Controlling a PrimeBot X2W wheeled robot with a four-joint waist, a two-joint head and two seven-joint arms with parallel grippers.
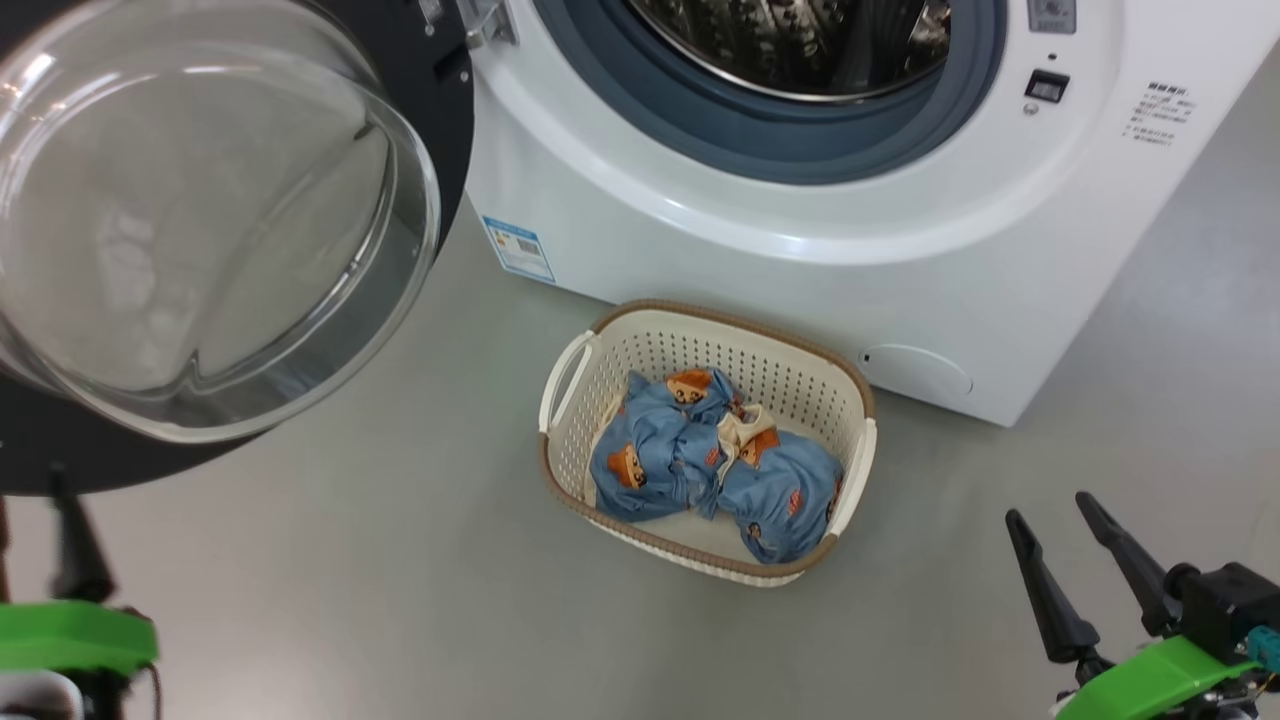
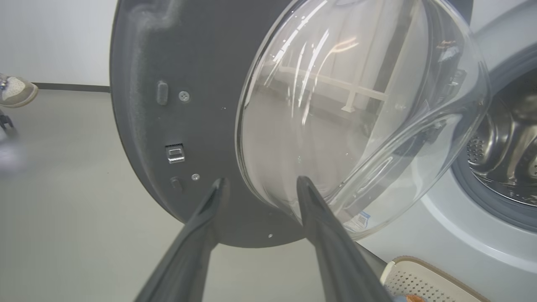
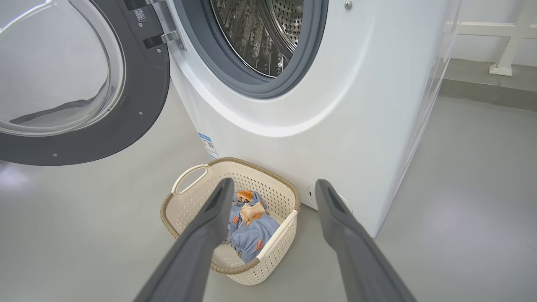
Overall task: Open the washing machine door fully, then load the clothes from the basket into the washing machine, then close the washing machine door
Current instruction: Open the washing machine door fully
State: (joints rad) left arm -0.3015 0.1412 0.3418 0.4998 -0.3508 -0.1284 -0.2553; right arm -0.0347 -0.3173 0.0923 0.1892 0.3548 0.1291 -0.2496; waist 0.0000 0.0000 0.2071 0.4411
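Starting closest to us: our right tool point(image 1: 1050, 510) sits low on the right with its two dark fingers spread wide and nothing in them. Our left tool point(image 2: 260, 184) is up by the door with its fingers apart too, gripping nothing as far as we can tell — the tips hover just in front of the lower edge of the dark rim.

Next out is the basket point(image 1: 790, 365) on the grey floor point(image 1: 400, 580), and that's where the clothes point(image 1: 690, 450) are: soft, bunched-up blue bundles with orange bear faces and a bit of cream lining poking out. They lie ahead and to the left of the right tool, so the right arm is clearly the nearer one. The basket's long side runs diagonally, its near end roughly pointing at that tool. It's cream plastic with holey walls and a brown woven-look rim, so we'd guess coming down from above is the way in.

Behind it is the washing machine point(image 1: 800, 270) — a glossy white box with a grey-blue rubber ring point(image 1: 760, 130) and a ribbed steel drum point(image 1: 800, 40) gaping open. The door point(image 1: 200, 230) hangs swung out to the left, its clear glass bowl bulging towards us, and it looks pretty much fully open.
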